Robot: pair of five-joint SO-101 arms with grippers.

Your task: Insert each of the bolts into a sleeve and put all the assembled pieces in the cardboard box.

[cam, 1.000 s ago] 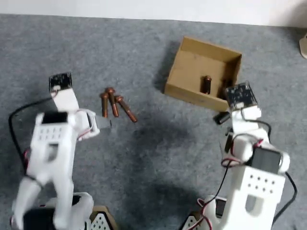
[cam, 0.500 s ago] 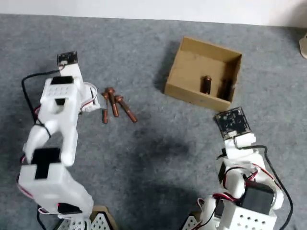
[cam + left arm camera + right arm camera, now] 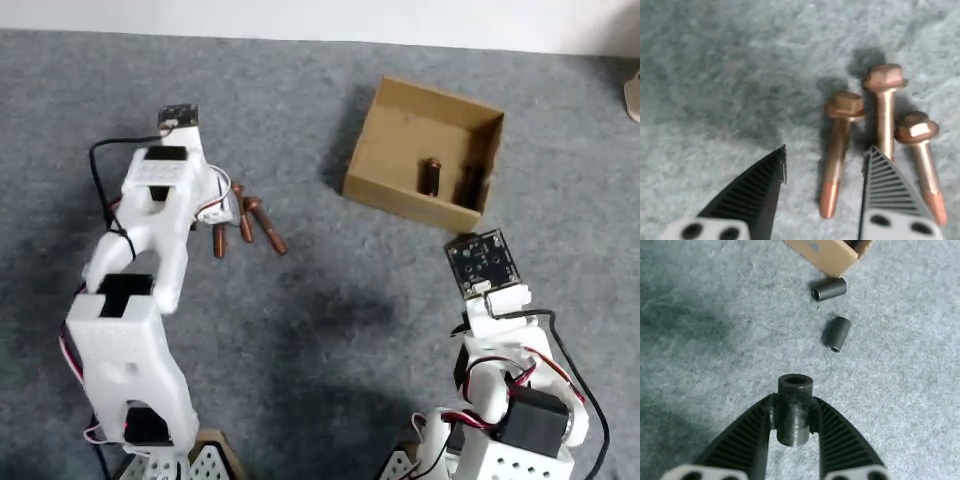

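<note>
While the right gripper pinches a sleeve above carpet, the left gripper straddles a bolt, spread.

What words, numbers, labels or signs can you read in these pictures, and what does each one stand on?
No text can be read.
Cardboard box: a small bluish mark on its outer wall, too blurred to read.
Circuit board on the right arm: any markings are too small to read.
Bolts and sleeves: no readable marks.
</note>
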